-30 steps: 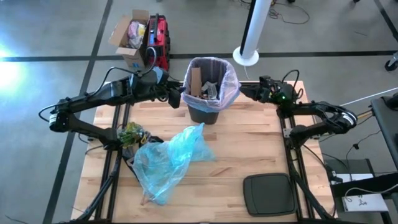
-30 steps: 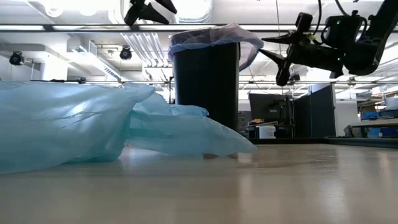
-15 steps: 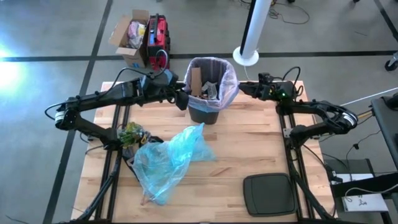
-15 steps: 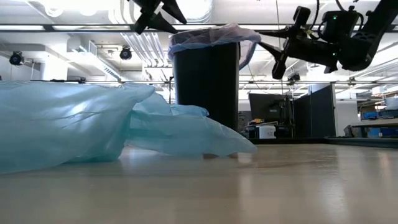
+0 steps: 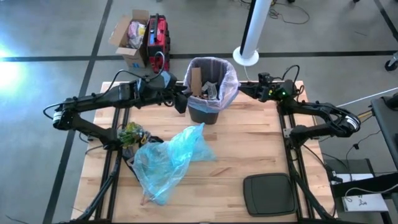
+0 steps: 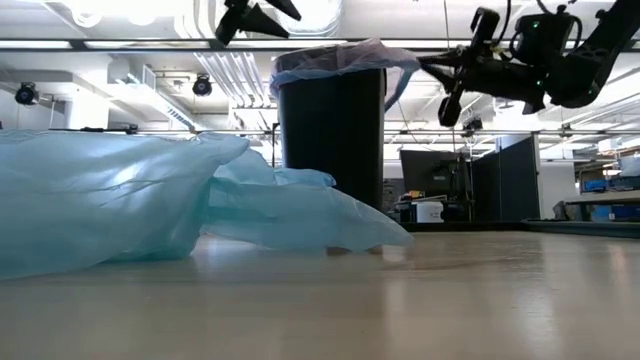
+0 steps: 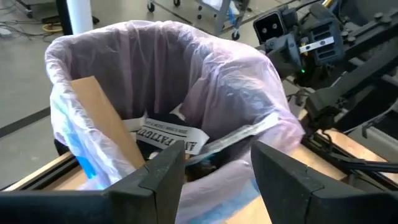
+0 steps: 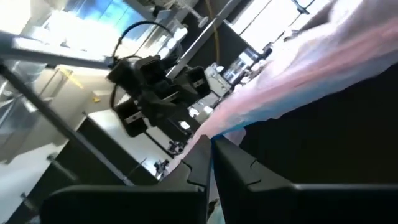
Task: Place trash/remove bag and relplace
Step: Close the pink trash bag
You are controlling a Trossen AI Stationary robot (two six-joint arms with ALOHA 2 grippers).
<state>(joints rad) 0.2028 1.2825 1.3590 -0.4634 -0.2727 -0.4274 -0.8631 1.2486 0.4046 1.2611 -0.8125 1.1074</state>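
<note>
The black bin (image 5: 205, 111) stands at the table's far edge, lined with the pale pink bag (image 5: 231, 79), whose top is folded out over the rim. The trash lies inside: a brown cardboard strip (image 7: 104, 118) and printed white paper (image 7: 169, 134). My left gripper (image 7: 214, 168) is open, just above the bin's left rim and clear of the bag. My right gripper (image 8: 209, 140) is at the bin's right side, shut on the bag's overhang. My right gripper pinches the outer edge of the bag's folded-over rim (image 8: 219, 129) on the bin's right side, between its two shut fingertips. The fingers come from the table's right, about level. The bag still sits over the bin's rim (image 6: 345, 52).
A crumpled light blue plastic bag (image 5: 166, 158) lies on the table's near left, with green stuff (image 5: 130, 133) beside it. A black lid (image 5: 268, 194) rests near the right front corner. On the floor behind are an open cardboard box (image 5: 129, 36) and a white pole (image 5: 254, 28).
My right gripper has shut on the bag's overhanging rim at the bin's right side. My left gripper has edged toward the bin's left rim and stays open.
</note>
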